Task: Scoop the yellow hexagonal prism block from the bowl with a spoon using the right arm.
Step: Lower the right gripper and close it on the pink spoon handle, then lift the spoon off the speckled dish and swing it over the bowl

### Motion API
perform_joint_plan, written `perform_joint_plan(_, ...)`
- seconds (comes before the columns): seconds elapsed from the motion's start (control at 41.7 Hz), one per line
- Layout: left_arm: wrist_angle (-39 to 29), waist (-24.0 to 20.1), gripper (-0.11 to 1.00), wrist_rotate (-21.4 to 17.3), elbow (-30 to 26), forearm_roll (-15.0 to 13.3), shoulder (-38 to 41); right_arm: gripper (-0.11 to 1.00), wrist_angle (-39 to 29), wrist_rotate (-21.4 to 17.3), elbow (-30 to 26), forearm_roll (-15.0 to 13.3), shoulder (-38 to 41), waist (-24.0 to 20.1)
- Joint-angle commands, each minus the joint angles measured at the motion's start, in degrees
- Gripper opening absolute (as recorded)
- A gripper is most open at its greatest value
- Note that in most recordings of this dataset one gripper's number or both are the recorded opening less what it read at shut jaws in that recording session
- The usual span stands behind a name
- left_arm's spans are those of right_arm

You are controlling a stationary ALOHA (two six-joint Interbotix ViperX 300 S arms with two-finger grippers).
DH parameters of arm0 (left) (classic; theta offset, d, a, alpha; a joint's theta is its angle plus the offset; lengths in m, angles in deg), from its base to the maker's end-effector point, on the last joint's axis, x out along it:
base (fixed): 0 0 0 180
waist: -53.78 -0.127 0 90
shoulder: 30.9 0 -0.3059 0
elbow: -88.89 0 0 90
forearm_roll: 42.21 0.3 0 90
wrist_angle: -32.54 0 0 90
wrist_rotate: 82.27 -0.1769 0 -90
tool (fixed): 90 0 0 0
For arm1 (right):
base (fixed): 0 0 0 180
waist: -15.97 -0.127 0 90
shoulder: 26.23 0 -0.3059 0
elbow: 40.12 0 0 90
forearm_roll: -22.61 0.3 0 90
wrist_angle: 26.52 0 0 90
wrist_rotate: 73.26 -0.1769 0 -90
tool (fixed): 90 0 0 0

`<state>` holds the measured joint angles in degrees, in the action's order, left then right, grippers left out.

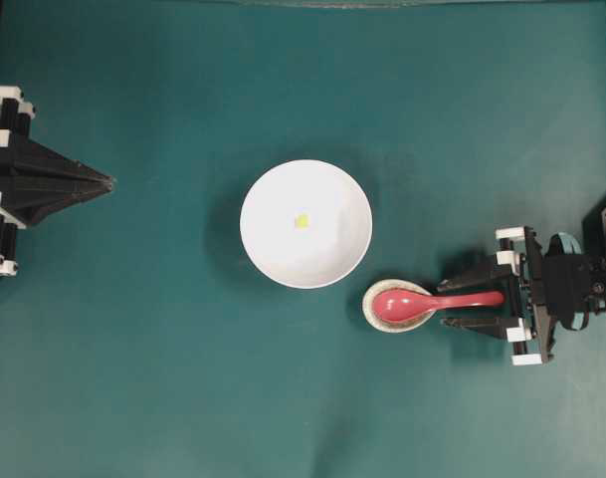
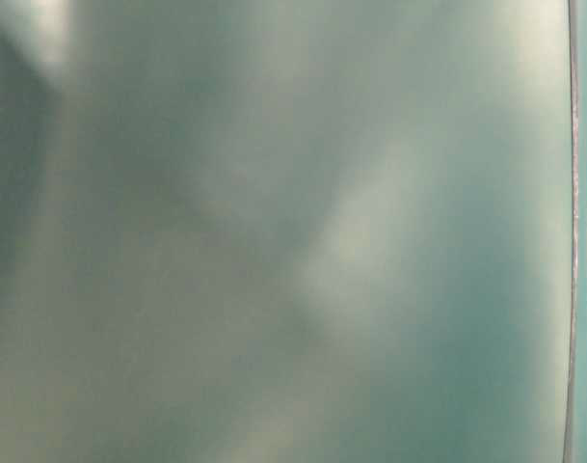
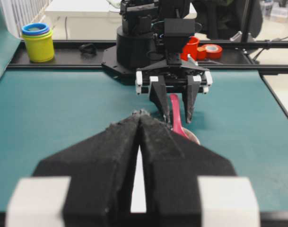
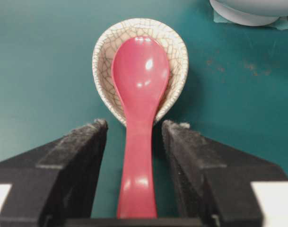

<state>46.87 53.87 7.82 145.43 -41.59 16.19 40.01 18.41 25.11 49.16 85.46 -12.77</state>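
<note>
Yellow hexagonal prism block sits alone near the middle of the white bowl, a tiny bright speck against the glossy dish.

Beside the bowl, the red-pink spoon lies with its deep oval scoop in the crackle-glazed spoon rest. Its straight handle runs between the right gripper's fingers, which stand apart on either side without pressing it. The left gripper, well away from the bowl, has its fingers together.
</note>
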Motion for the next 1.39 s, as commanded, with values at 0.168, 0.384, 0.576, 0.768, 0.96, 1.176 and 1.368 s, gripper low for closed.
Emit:
perform_joint_plan(0.168, 0.3, 0.1, 0.0, 0.0, -1.2, 0.1, 0.5, 0.46, 0.4, 0.1, -0.2, 0.2, -0.7, -0.2)
perform_joint_plan(0.384, 0.3, 0.0, 0.0, 0.0, -1.2, 0.2, 0.5, 0.25, 0.3, -0.1, -0.3, 0.4, -1.4, -0.1)
perform_joint_plan(0.576, 0.3, 0.0, 0.0, 0.0, -1.1, 0.2, 0.5, 0.24, -0.8, -0.4, -0.2, 0.4, -4.1, -0.1)
perform_joint_plan(0.768, 0.3, 0.0, 0.0, 0.0, -1.2, 0.1, 0.5, 0.24, -6.7, 0.3, -0.5, 0.4, -10.7, 1.1)
perform_joint_plan(0.96, 0.3, 0.1, 0.0, 0.0, -1.2, 0.2, 0.5, 0.24, -16.2, 2.0, -1.8, 0.3, -19.3, 4.9)
perform_joint_plan(1.176, 0.3, 0.0, 0.0, 0.0, -1.3, 0.2, 0.5, 0.24, -33.9, 8.3, -6.7, 0.3, -28.7, 11.4)
perform_joint_plan(1.368, 0.3, 0.0, 0.0, 0.0, -1.4, 0.2, 0.4, 0.24, -55.7, 13.4, -15.3, 0.1, -34.7, 19.4)
